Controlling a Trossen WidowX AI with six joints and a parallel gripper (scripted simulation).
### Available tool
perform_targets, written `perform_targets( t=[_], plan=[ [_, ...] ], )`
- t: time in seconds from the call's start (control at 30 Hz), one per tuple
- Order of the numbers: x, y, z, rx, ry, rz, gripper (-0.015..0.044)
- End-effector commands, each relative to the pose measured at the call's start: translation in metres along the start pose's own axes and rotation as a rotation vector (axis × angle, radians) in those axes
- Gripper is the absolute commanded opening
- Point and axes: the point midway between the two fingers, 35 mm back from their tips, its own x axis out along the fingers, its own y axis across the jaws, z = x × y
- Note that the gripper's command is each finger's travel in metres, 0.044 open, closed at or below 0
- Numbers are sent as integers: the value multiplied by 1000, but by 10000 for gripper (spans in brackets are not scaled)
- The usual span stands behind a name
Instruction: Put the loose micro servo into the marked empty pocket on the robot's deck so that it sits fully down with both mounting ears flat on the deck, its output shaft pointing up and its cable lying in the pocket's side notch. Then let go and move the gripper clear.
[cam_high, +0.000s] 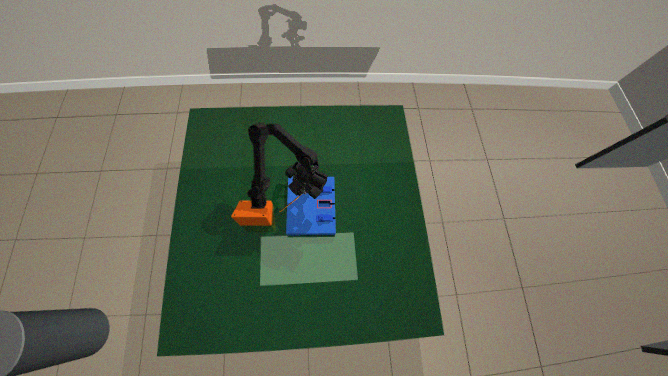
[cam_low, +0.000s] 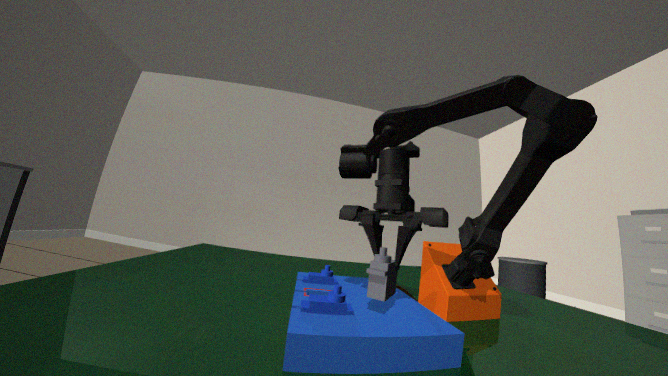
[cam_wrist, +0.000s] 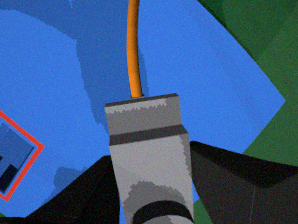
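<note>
My gripper (cam_high: 306, 194) (cam_low: 385, 265) (cam_wrist: 150, 159) is shut on the loose grey micro servo (cam_low: 381, 281) (cam_wrist: 150, 155), a finger on each side of its body. The servo is upright with its output shaft up, and hangs a little above the blue deck (cam_high: 325, 230) (cam_low: 370, 326) (cam_wrist: 225, 100), its shadow below it. Its orange cable (cam_wrist: 132, 50) (cam_high: 291, 204) runs off toward the arm's base. The pocket's red outline (cam_low: 317, 289) (cam_wrist: 32, 139) is beside the held servo, at the left in the wrist view. The pocket (cam_high: 325, 203) is empty.
Blue servo shapes (cam_high: 325, 218) (cam_low: 325, 304) stand on the deck on both sides of the pocket. The orange arm base (cam_high: 252, 214) (cam_low: 472, 305) is beside the deck. A pale green rectangle (cam_high: 325, 260) lies on the dark green mat (cam_high: 380, 300).
</note>
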Motion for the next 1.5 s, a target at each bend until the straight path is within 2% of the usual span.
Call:
perform_targets(
  t=[0.0, 0.27, 0.53, 1.47],
  plan=[
    [-3, 11, 7, -8, 6, 13, 0],
    [-3, 39, 39, -8, 5, 14, 0],
    [-3, 41, 41, -42, 4, 14, 0],
    [-3, 41, 41, -992, -3, 15, 0]
  ],
)
